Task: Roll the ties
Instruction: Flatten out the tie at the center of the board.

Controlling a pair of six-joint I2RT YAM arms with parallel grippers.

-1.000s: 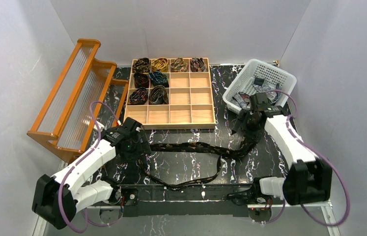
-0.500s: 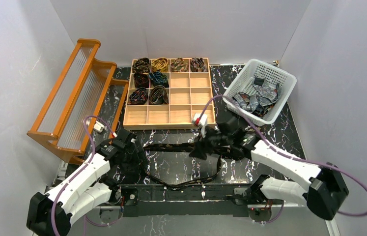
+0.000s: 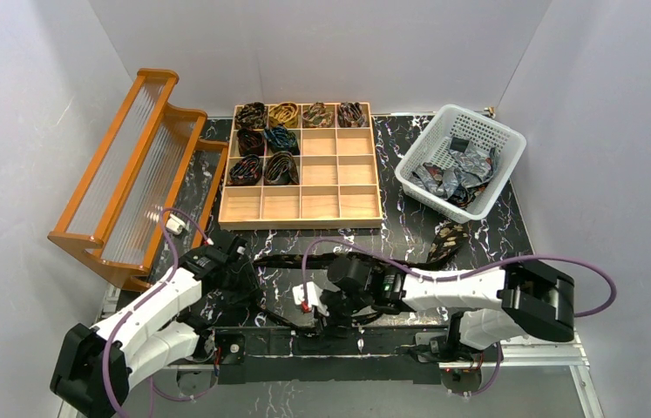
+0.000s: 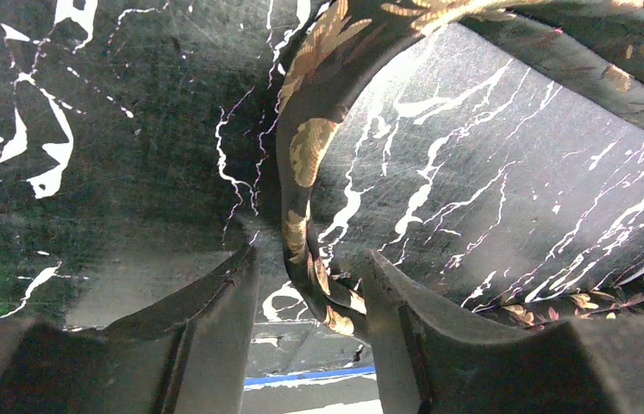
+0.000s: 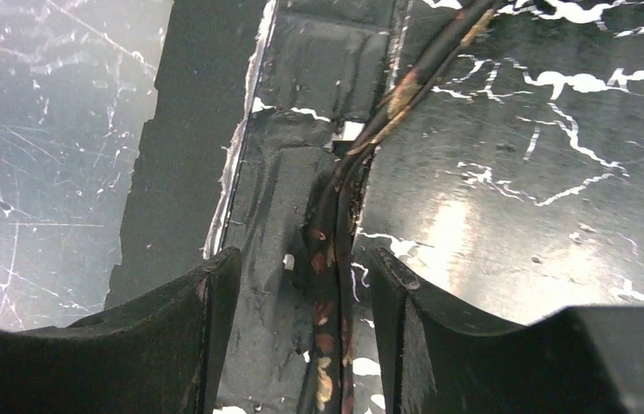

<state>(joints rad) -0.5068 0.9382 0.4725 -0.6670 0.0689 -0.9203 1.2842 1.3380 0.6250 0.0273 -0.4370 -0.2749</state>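
A long dark brown tie with gold leaf pattern lies loose across the black marble table; its wide end (image 3: 446, 241) rests at the right. Its narrow part loops toward the near edge. My left gripper (image 3: 241, 277) is open at the tie's left bend. In the left wrist view (image 4: 311, 259) the strip (image 4: 309, 155) runs between the jaws, against the right finger. My right gripper (image 3: 320, 312) is open at the near middle edge. In the right wrist view (image 5: 305, 256) the doubled narrow strip (image 5: 328, 259) lies between the jaws, untouched. Several rolled ties (image 3: 265, 139) sit in the box.
A wooden compartment box (image 3: 339, 205) stands at the back centre. A white basket (image 3: 496, 139) with grey-silver ties (image 3: 457, 178) is at the back right. An orange wooden rack (image 3: 130, 165) stands at the left. The table's near edge strip (image 5: 249, 155) runs under my right gripper.
My right arm has swung from near the basket across to the near middle edge, leaving the tie's wide end at the right. My left gripper shifted slightly toward the near edge.
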